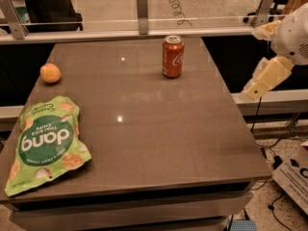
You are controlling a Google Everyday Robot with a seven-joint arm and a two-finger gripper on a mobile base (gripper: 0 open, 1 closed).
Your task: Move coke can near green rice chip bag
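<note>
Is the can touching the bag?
No, the can stands far from the bag, and the gripper hangs off the table's right side.
</note>
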